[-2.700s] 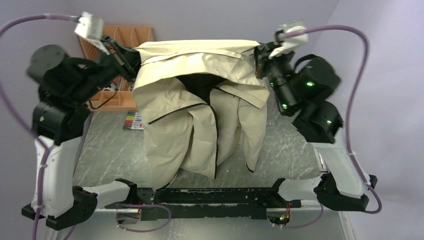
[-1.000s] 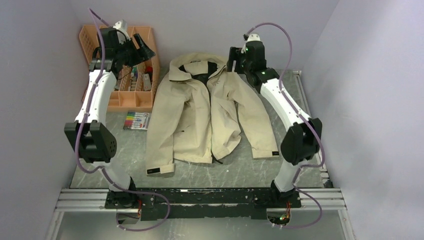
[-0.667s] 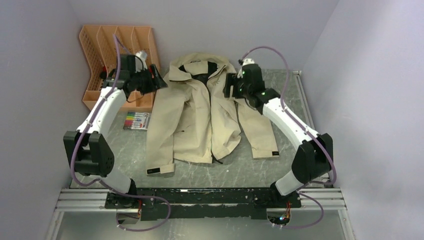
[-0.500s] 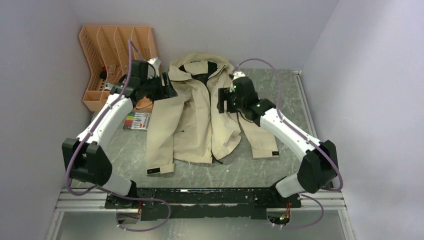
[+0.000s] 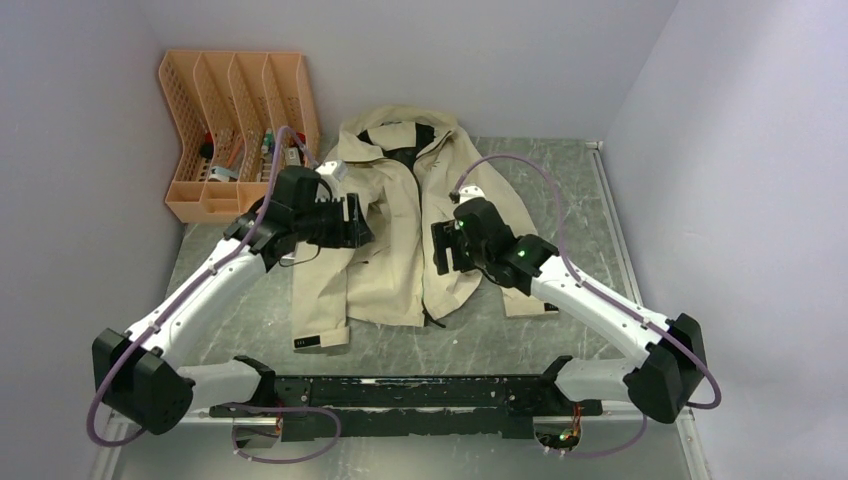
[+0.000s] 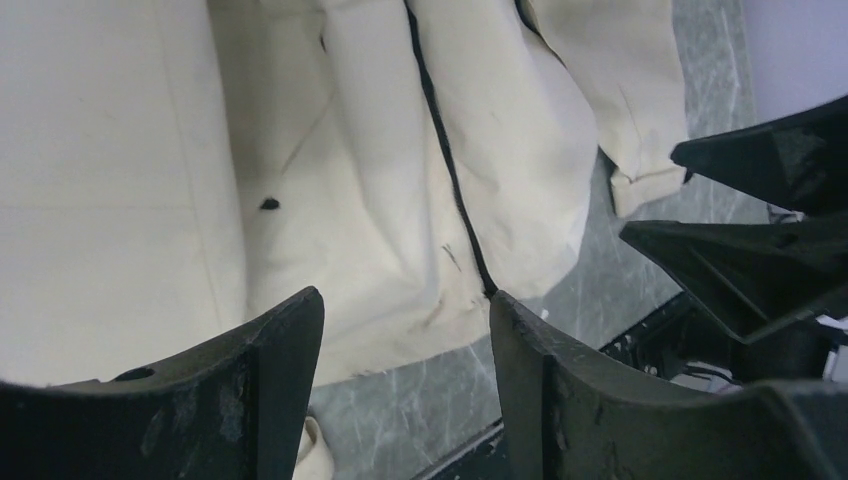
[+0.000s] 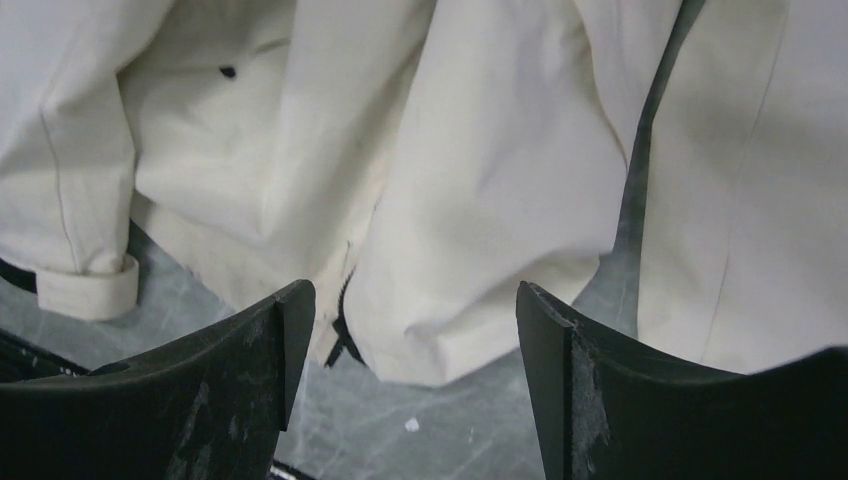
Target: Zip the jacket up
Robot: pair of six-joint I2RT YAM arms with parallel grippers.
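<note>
Swings from collar (image 5: 372,140) down toward jacket (image 5: 385,250) hem (image 5: 385,318), left end effector (image 6: 405,300) and right end effector (image 7: 412,290) apart, empty – zipper (image 6: 445,170) next.

Open tabletop (image 5: 597,190) beside jacket (image 5: 392,262); orange organizer (image 5: 232,100) far-left

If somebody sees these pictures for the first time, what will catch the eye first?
The large cream jacket lies spread on the middle of the table, its collar open on a dark lining and its dark zipper not yet closed. Both arms lean over it, with the left gripper and the right gripper open above the lower front. An orange organizer rack stands in the far left corner.
</note>
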